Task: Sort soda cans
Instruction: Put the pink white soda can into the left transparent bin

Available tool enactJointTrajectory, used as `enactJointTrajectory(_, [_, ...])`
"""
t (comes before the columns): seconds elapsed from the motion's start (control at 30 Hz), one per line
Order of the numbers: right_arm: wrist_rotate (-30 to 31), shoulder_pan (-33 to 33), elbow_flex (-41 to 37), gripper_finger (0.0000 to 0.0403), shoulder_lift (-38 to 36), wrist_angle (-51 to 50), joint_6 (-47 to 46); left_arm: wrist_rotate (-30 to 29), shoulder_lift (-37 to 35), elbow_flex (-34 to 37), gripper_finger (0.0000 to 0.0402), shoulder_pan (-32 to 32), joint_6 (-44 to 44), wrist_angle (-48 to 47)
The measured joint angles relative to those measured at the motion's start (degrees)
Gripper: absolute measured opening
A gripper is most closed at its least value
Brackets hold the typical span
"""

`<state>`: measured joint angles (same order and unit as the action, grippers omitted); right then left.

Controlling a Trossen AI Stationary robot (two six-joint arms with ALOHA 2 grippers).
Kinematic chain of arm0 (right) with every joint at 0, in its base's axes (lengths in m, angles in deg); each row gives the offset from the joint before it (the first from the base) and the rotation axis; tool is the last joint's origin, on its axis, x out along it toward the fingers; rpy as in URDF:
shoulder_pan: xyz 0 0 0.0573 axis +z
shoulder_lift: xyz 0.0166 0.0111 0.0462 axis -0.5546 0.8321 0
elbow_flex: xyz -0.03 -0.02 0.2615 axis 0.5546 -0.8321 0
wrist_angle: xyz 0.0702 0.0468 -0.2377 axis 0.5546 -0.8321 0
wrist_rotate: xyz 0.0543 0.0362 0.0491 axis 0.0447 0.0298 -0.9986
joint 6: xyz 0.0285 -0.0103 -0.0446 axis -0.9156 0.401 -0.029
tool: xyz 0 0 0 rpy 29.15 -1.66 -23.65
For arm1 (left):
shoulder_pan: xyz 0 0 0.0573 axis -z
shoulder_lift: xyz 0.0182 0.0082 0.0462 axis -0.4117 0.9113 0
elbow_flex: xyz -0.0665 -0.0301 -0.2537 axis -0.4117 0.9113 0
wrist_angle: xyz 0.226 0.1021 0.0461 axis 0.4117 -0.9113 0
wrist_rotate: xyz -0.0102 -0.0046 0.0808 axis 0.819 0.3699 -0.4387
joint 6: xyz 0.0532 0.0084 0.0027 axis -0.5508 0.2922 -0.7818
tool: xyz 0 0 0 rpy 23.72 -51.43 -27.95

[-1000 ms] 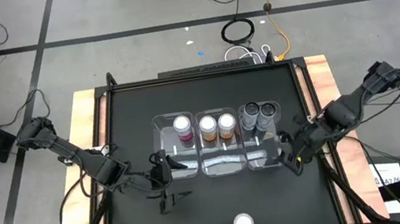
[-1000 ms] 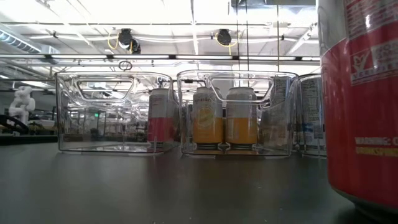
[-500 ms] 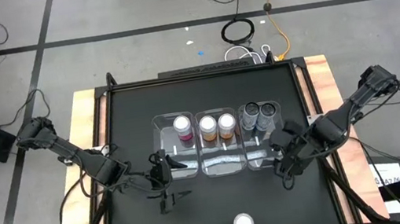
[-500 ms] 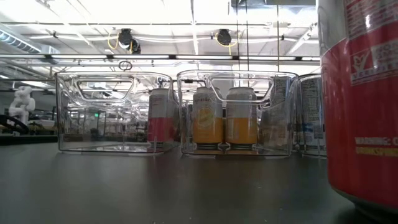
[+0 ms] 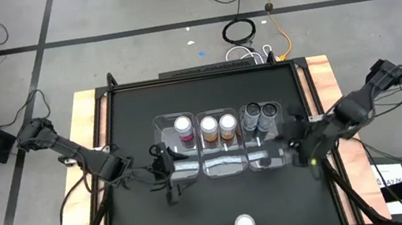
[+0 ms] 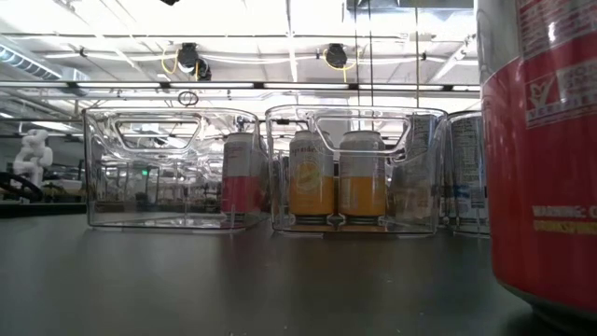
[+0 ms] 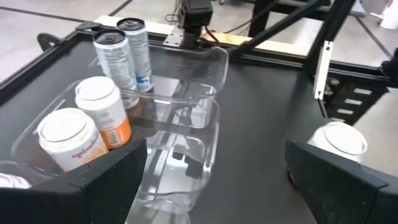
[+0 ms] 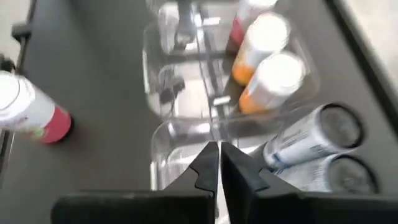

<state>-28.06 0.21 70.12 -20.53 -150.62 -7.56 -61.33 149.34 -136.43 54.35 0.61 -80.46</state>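
Bright even overhead lighting, ceiling lights blown out in the low view, glare on the clear bins, matte black desk with faint shadows, nearest red can oversized, right wrist view motion-blurred.

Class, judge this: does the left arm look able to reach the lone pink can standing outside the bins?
Probably yes: the left hand is open and only bare table lies between it and the pink can.
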Motion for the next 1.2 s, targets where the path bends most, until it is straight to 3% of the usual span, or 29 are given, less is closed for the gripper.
enactJointTrajectory(0.17, [8.1,0.0,-0.4,0.0010,-5.4,0.4,-0.1,-0.2,0.0,0.0,0.0389,-1.7,0.1,1.0])
enactJointTrajectory(0.3, [9.9,-0.1,-3.9,0.0001,-9.1,3.1,2.7,-0.2,0.0,0.0,0.0389,-2.8,0.1,1.0])
enactJointTrajectory(0.63, [5.9,-2.9,-29.4,0.0000,-20.8,40.6,16.0,-0.2,0.0,0.0,0.0389,-5.3,3.0,0.9])
enactJointTrajectory(0.87, [-3.1,-9.6,-41.3,0.0000,-29.1,50.7,20.2,-0.2,0.0,0.0,0.0389,-6.1,3.0,0.8])
enactJointTrajectory(1.07, [-3.3,-12.7,-49.0,0.0000,-41.7,53.4,21.8,-0.2,0.0,0.0,0.0389,-6.1,3.0,0.7])
enactJointTrajectory(1.2, [-3.9,-13.9,-56.4,0.0000,-50.8,63.4,25.0,-0.2,0.0,0.0,0.0389,-6.1,3.0,0.7])
